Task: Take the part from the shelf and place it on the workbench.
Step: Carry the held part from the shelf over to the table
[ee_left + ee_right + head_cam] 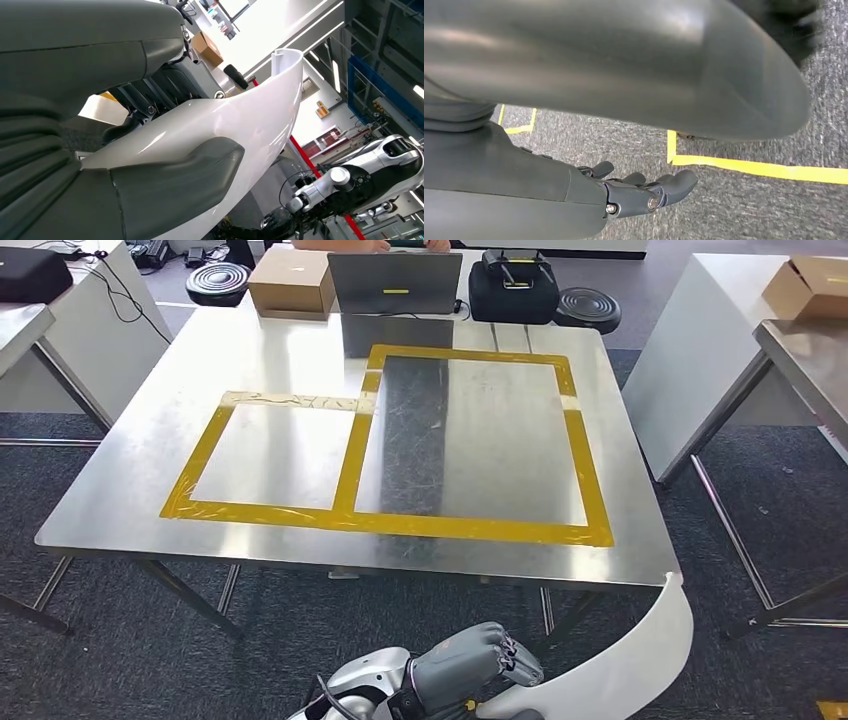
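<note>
Steel workbench (300,360) ahead, grey carpet under it, yellow tape marking 2 joined rectangles on the top

Left hand (475,665): low at the near edge of the head view, below the bench's front edge. Fingers (515,660) curled tight around the white part (640,655). Left wrist view confirms: thumb (185,175) pressed on the glossy face, darker fingers wrapped behind. Part held, clear of any surface

Part: long curved white panel, thin-walled. Long axis runs from the hand up and to the robot's right, far tip just at the bench's near right corner. Grip sits at 1 end, so most of the length hangs out beyond the hand

Key relation: bench lies forward of and above the hand; the larger taped rectangle (470,440) is straight ahead, smaller one (270,455) to the left. Judgement: carry step in hand, placing not yet done. Next move calls for lifting the hand over the front edge; the free tip looks likely to catch the edge or corner first

Right hand (639,192): hanging toward the carpet, fingers loosely bent and apart, nothing in them. Yellow floor tape (749,167) beyond it. Left arm is the working one

Far bench edge: cardboard box (290,282), open laptop (395,282), black bag (512,285). A person's hands show just behind the laptop. More steel tables to either side
</note>
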